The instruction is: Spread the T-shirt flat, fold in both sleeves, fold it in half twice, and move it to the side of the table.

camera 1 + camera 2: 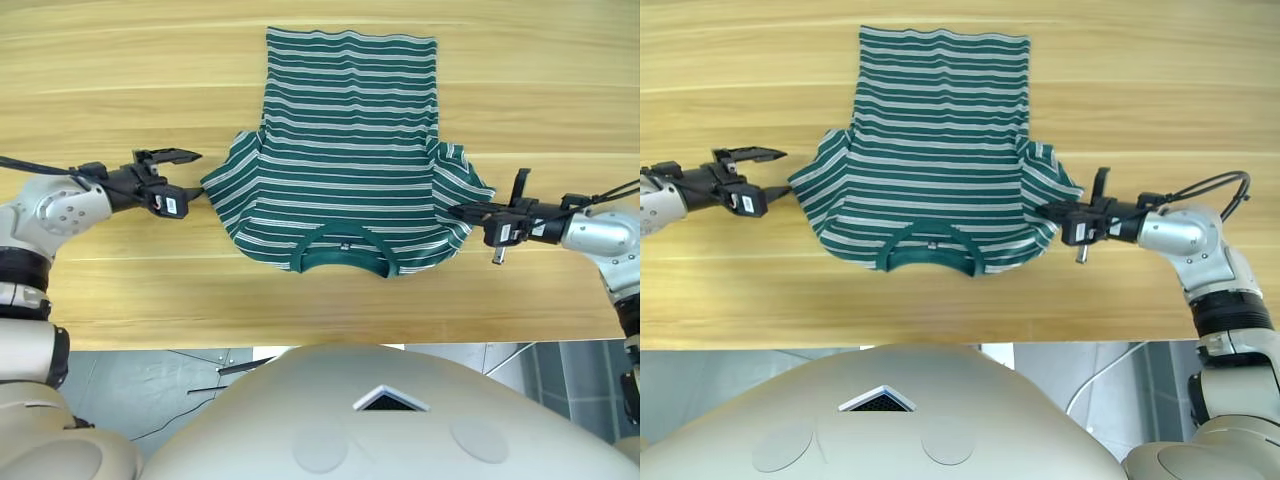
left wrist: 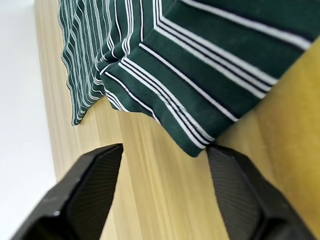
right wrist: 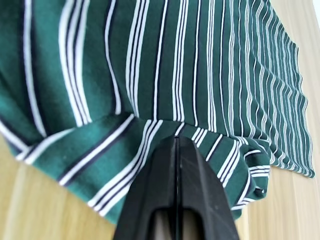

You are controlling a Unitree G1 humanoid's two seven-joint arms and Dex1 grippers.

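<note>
The T-shirt [image 1: 345,140] lies on the table [image 1: 120,80] between the left jaws and the right jaws.

A lab or test room is suggested rather than a home. A broad worktable [image 1: 120,90] of pale wood grain is seen, and beyond its near edge a plain grey floor [image 1: 130,385] is crossed by a loose cable [image 1: 1102,380].

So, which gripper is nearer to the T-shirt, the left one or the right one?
Right. The right gripper, shut, has its tips at the sleeve edge of the T-shirt. The left gripper, open, is just off the other sleeve, with a small gap.
</note>
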